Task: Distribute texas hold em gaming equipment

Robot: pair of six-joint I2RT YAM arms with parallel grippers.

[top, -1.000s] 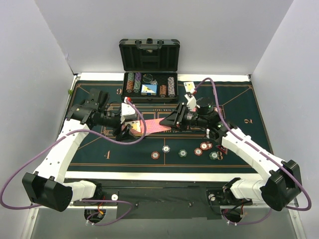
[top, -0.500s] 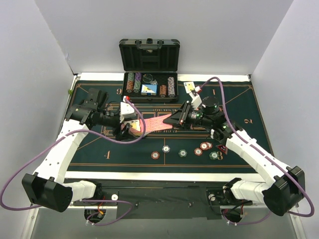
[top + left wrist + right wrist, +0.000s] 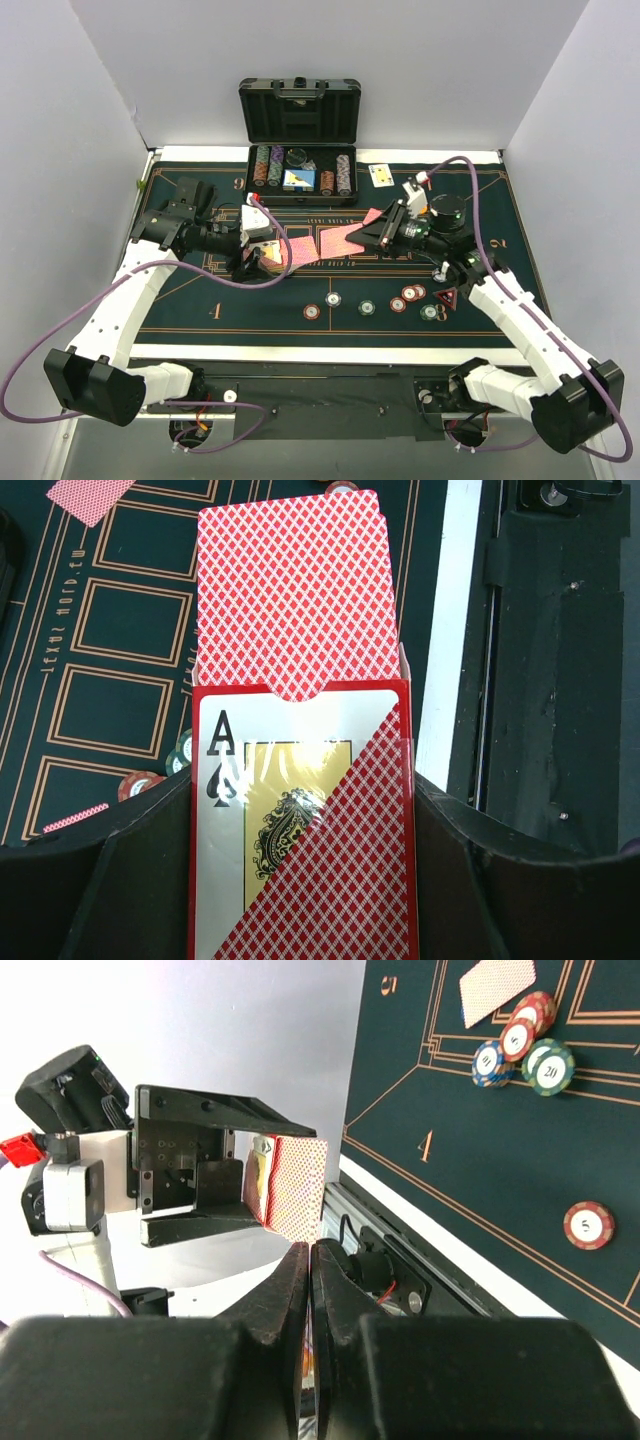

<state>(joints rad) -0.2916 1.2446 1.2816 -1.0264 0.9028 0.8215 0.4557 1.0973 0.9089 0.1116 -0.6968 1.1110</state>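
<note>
Over felt: red lattice-backed card, edge pinched by right end effector.

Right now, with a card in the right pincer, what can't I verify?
Face of the pinched card: top view shows only the red back; right wrist view sees it edge-on.
Card count inside the card box: left wrist view, box front covers it.
Rank of the face-up card: top view, too small.

On the mat, 1 card lies right of the case, the chips toward the near edge.
</note>
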